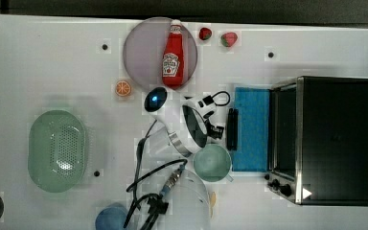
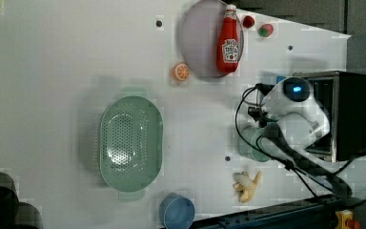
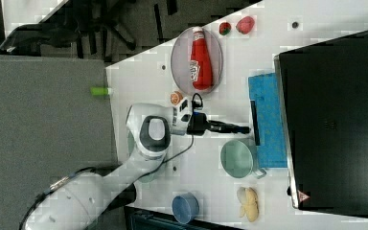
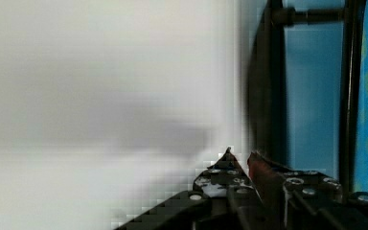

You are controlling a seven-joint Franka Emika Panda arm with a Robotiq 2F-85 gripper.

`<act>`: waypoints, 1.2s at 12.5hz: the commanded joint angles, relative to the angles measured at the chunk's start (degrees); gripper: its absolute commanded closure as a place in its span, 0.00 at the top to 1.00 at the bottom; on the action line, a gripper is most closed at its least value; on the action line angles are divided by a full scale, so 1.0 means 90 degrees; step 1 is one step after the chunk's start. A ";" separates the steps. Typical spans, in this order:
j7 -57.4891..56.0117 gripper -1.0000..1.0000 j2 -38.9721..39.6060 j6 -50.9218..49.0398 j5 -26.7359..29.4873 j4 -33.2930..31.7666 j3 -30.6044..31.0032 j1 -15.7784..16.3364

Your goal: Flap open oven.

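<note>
The oven (image 1: pixel 335 139) is sitting at the worktop's edge on the top view's right, its blue glass door (image 1: pixel 251 129) already lying flat on the white surface. The gripper (image 3: pixel 244 129) is hovering by the bar handle (image 1: pixel 232 128), fingers nearly together and empty — best backing straight off now, not dragging the handle.

The light is bright and even, and the white table (image 1: pixel 52 72) looks washed out. Soft shadows lie beside the green colander (image 2: pixel 131 143). All pictures are blocky. The wrist view is blurred, with a grey shadow on the table.
</note>
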 commanded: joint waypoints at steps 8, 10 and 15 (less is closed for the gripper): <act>0.0474 0.18 -0.2812 -0.0532 0.4130 0.0656 -0.0099 -0.0112; 0.0569 0.18 -0.3220 -0.1531 0.4128 0.1033 -0.0107 -0.0112; 0.1243 0.18 -0.3766 -0.3850 0.3557 0.2120 -0.0113 -0.0125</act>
